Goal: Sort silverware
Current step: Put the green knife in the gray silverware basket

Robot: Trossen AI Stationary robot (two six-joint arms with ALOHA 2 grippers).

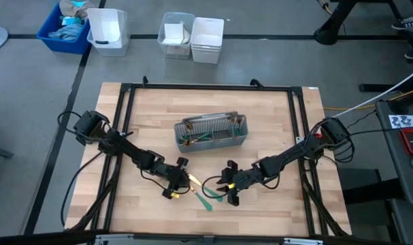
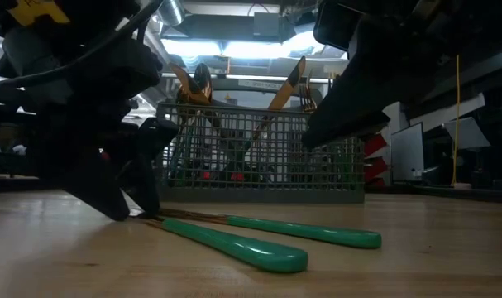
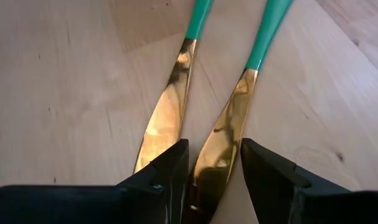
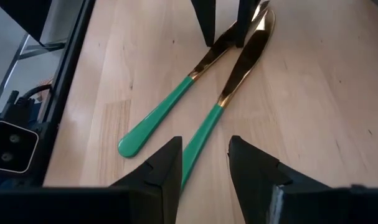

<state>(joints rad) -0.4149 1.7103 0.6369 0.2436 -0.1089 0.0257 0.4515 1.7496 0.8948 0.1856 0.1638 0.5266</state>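
Two knives with gold blades and teal handles lie flat, side by side, on the wooden table: one knife and the other knife. My left gripper is open, its tips down at the table on either side of one gold blade; the neighbouring blade lies just outside one finger. My right gripper is open and raised above the teal handle of the second knife. In the low view the left gripper meets the table at the blades. More silverware stands in the grey mesh caddy. My left gripper stands astride the blade of one knife near its tip, the fingers coming down at a slant from the table's left. The knife lies flat on the table. Whether the fingers touch the blade I cannot tell.
The mesh caddy stands just beyond the knives, mid-table. A black frame runs round the table top. Past the far edge stand a blue bin and white bins. Bare wood lies near the knives' handle ends.
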